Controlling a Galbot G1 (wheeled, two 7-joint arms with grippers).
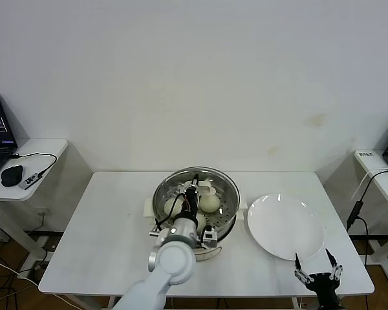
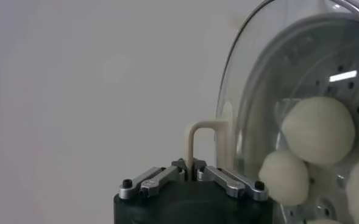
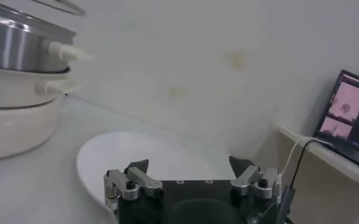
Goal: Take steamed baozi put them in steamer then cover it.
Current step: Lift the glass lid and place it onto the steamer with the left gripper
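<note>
The baozi (image 1: 209, 203) already lie in the steamer (image 1: 195, 201), which stands at the middle of the tabletop (image 1: 110, 232); the plate (image 1: 285, 226) beside it, toward the right edge, is bare. The left gripper (image 2: 190, 165) has its jaws pinching the cover (image 2: 258, 79) by its handle, holding the glass just over the pot, seemingly not yet seated. What is left, as I judge it, is settling the cover and letting go. The right gripper (image 1: 317, 271) waits near the front right corner, jaws spread.

One shiny round steel steamer (image 1: 227, 194), one clear glass cover (image 2: 246, 79), four cream-white round baozi (image 2: 318, 130) visible through it, one flat white round plate (image 1: 285, 226), and one white bench (image 1: 110, 239).
</note>
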